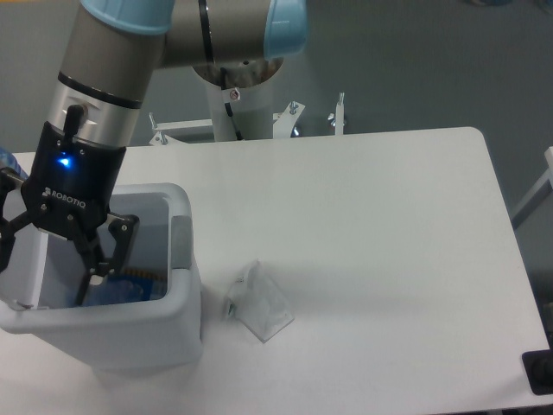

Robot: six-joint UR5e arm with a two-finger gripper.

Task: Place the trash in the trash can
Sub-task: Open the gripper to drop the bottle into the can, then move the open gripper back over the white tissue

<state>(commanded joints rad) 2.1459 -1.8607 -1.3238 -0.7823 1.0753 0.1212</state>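
Gripper (47, 268): you have it over the open bin, fingers spread wide, nothing between them that you can see; left finger runs past the frame edge.
Bin (177, 324): white, at the table's near left corner, lid up at its left side.
Bottle: you cannot make it out; only something blue (130, 290) shows inside the bin.
Wrapper (257, 303): crumpled, on the table (380, 225) just right of the bin, apart from it.
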